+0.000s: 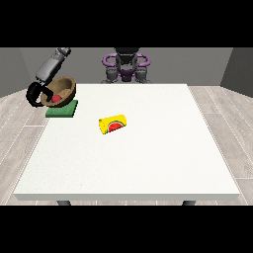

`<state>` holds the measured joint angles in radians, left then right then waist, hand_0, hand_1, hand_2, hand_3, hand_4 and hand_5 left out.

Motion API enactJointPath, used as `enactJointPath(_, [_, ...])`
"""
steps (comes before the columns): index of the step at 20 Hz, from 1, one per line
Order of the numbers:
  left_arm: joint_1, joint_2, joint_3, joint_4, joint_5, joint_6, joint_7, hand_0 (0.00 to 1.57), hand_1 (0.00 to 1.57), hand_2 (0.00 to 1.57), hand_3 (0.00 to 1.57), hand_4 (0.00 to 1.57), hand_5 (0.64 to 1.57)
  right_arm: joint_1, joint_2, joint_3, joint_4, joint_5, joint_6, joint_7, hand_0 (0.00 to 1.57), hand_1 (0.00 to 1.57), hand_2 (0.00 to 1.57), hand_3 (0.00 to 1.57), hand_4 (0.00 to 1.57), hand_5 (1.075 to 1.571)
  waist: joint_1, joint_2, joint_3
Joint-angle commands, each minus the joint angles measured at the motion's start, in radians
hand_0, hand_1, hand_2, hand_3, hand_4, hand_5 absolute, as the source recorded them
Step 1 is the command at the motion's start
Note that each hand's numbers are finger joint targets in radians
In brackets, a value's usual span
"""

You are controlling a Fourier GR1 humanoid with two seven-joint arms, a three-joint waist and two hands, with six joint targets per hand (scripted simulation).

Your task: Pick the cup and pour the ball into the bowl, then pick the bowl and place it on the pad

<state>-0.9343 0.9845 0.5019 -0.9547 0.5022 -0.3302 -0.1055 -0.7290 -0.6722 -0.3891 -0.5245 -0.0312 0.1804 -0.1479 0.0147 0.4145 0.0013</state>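
Observation:
A wooden bowl (63, 89) hangs tilted just above the green pad (62, 109) at the table's far left edge. Inside it lies a red ball (57, 98). The hand at the view's left (36, 93) is shut on the bowl's left rim, its black fingers curled round it. A yellow cup (113, 123) with a watermelon picture lies on its side near the middle of the table, apart from any hand. No hand shows at the view's right.
The white table (148, 163) spreads wide towards the camera. The robot's torso (126, 66) stands behind the far edge. The pad lies close to the table's left edge.

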Motion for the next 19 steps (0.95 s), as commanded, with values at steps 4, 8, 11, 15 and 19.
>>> enactJointPath(4, [0.024, 0.003, 0.011, -0.059, 0.028, 0.0, 0.02, 0.0, 0.0, 0.0, 0.0, 0.0, 1.518, 0.001, -0.095, -0.086, 0.093, -0.03, -0.102, 0.042, 1.53, 1.53, 1.52, 1.28, 0.0, 1.567, 0.025, 0.016, 0.0004])
enactJointPath(8, [-0.003, 0.043, 0.031, -0.084, 0.048, 0.022, 0.042, 0.0, 0.0, 0.0, 0.0, 0.0, 1.516, -0.047, -0.088, -0.109, 0.121, -0.062, -0.077, 0.018, 0.74, 0.74, 0.69, 1.05, 0.0, 1.538, 0.014, 0.074, 0.0007])
enactJointPath(11, [0.022, 0.023, 0.021, -0.076, 0.043, 0.023, 0.033, 0.0, 0.0, 0.0, 0.0, 0.0, 1.517, -0.042, -0.081, -0.091, 0.122, -0.055, -0.065, 0.048, 0.69, 0.69, 0.57, 1.02, 0.0, 1.535, 0.002, 0.033, -0.0002])
enactJointPath(15, [0.043, 0.029, 0.031, -0.049, 0.056, 0.017, 0.044, 0.0, 0.0, 0.0, 0.0, 0.0, 1.515, -0.054, -0.125, -0.093, 0.12, -0.063, -0.025, 0.073, 0.42, 0.42, 0.47, 0.59, 0.0, 1.5, -0.004, -0.002, -0.0007])
enactJointPath(19, [0.068, 0.016, 0.03, -0.056, 0.039, 0.022, 0.001, 0.0, 0.0, 0.0, 0.0, 0.0, 1.515, -0.109, -0.219, -0.135, 0.122, -0.109, 0.046, 0.132, 0.13, 0.13, 0.28, 0.38, 0.0, 1.467, -0.013, 0.003, -0.0006])
